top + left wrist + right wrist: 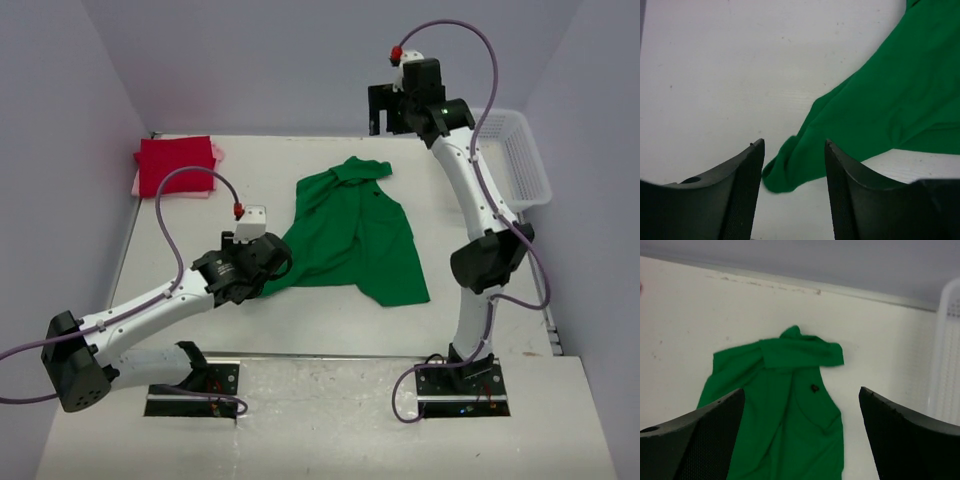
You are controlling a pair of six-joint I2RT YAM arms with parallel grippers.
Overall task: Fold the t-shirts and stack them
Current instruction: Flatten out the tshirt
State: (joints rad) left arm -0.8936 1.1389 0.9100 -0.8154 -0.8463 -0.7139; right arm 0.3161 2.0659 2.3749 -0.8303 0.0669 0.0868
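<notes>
The left tool [794, 144] hangs low over the surface [715, 75] with its jaws spread and nothing pinched between them. In the left wrist view, a rounded corner of the green t-shirt [890, 100] is falling towards the surface in the gap between the two fingers. The rest of the shirt runs away ahead of the tool and to its right.

The right tool [801, 390] is held high above the far edge of the surface, with its jaws spread wide and holding nothing. The green t-shirt [785, 405] lies crumpled and flat below it. Its folded-over top end is ahead of the fingers and its body reaches back between them. The white basket [947, 355] stands to this tool's right.

In the top view, the green t-shirt [350, 235] lies between the left tool [268, 262] and the right tool [380, 108]. The red t-shirt [175, 163] lies folded on the pink t-shirt [139, 187], beyond the left tool and to its left, well apart from it.
</notes>
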